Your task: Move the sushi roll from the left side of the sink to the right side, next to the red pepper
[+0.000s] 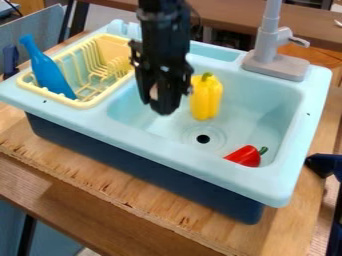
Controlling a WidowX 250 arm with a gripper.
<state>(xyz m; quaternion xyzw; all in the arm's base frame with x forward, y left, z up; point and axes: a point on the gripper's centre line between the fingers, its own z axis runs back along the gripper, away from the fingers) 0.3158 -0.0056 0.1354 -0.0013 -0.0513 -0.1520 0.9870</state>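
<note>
The black gripper (162,100) hangs from the top edge over the left part of the light blue sink (267,100), near the divider beside the drying rack. Just right of it, a yellow bell pepper (206,97) with a green stem stands against the back of the basin, partly behind the gripper's right side. A red pepper (246,156) with a green stem lies at the basin's front right corner. In the yellow drying rack (85,104) at the left leans a blue bottle (48,70), neck up and tilted left.
A grey faucet (268,50) rises at the sink's back right. The dark drain (203,139) lies between the two peppers. The sink stands on a wooden table (160,210), and a dark blue object (324,164) is at the right edge.
</note>
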